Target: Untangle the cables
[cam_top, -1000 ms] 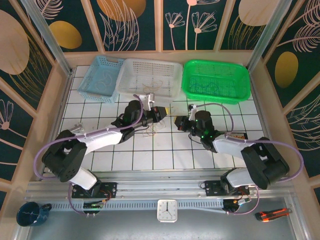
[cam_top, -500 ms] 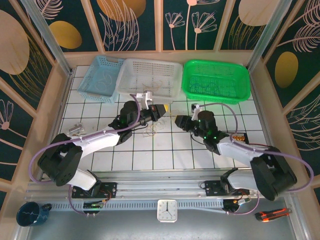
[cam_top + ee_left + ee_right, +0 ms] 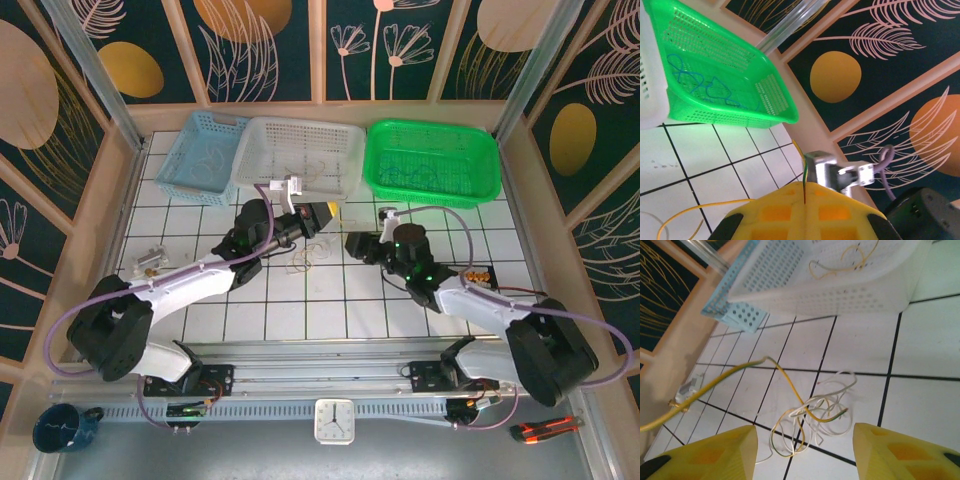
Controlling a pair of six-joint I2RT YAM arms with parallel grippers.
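Observation:
A loose tangle of whitish and yellow-green cables (image 3: 812, 415) lies on the tiled table, also visible from above as the tangle (image 3: 305, 259) between the two arms. One yellow-green cable (image 3: 715, 382) rises out of it to the left. My left gripper (image 3: 804, 200) is shut on the end of that cable (image 3: 804, 176), held above the table near the white basket (image 3: 300, 150). My right gripper (image 3: 805, 445) stands open just short of the tangle, nothing between its yellow fingers (image 3: 720, 452). In the top view the right gripper (image 3: 352, 243) sits right of the tangle.
Three baskets line the far edge: a blue basket (image 3: 200, 155), the white basket (image 3: 840, 285) with a yellow cable inside, and a green basket (image 3: 715, 75) holding blue cables. A small metal part (image 3: 148, 262) lies at the table's left.
My right gripper has opened and stays by the tangle. My left gripper has moved up and back toward the white basket, drawing the yellow-green cable out of the tangle.

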